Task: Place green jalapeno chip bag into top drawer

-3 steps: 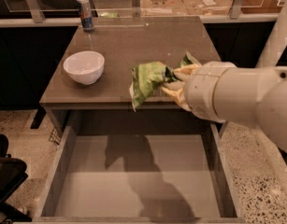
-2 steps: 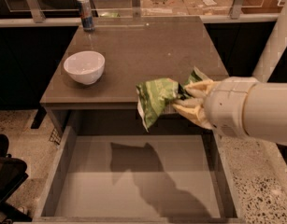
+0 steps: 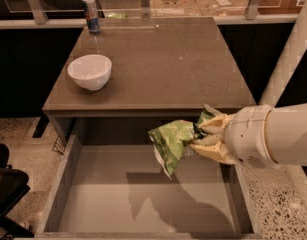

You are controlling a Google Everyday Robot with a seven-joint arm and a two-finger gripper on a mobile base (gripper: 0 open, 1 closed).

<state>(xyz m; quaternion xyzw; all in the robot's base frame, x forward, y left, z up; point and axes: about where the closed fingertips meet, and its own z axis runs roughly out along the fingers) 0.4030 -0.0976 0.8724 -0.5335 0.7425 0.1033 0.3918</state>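
As hand (image 3: 201, 137) clamps chip bag (image 3: 170, 140) | above top drawer (image 3: 105, 196) (open)

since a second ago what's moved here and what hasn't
The gripper, still shut on the green jalapeno chip bag, carried it off the front edge of the table, toward the camera and down, so it now hangs over the open top drawer. Nothing was let go. The white bowl, the can and the drawer stayed put.

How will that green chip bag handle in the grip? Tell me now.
Probably floppy: the green jalapeno chip bag droops from the gripper, which pinches one edge above the open top drawer. Likely light, hanging from that pinch alone. Its crinkled foil may be slippery.
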